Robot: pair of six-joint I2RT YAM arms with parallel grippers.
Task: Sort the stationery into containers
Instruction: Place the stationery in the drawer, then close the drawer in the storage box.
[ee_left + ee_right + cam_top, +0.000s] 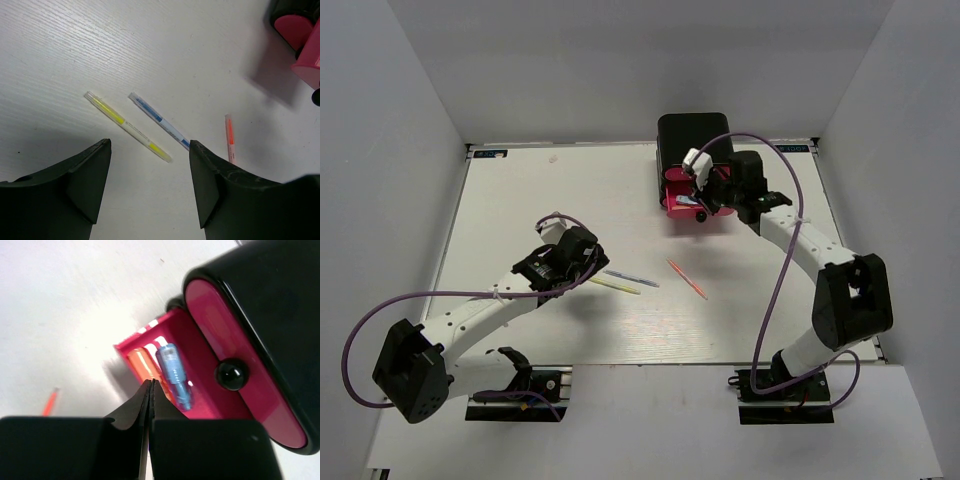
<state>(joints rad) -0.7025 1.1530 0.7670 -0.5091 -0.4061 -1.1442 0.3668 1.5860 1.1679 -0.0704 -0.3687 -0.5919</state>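
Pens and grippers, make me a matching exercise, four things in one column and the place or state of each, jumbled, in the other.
1 yellow pen
2 orange pen
3 left gripper
4 right gripper

A shut, at the open drawer
B open, above the table
C lies beside the blue pen
D lies alone, nearest the cabinet

Pairs: 1-C, 2-D, 3-B, 4-A

The counter (pixel 75 40) is showing white with fine wood-grain streaks. The yellow pen (pixel 127 126) is showing clear with yellow bands, the blue pen (pixel 157 120) white with blue, and the orange pen (pixel 230 137) reddish orange. The cabinet (pixel 280 300) is gleaming glossy black. Its drawers (pixel 260 405) are glowing pink, and the knob (pixel 231 375) is shining black. The capped item (pixel 175 372) inside the open drawer is showing pale blue.
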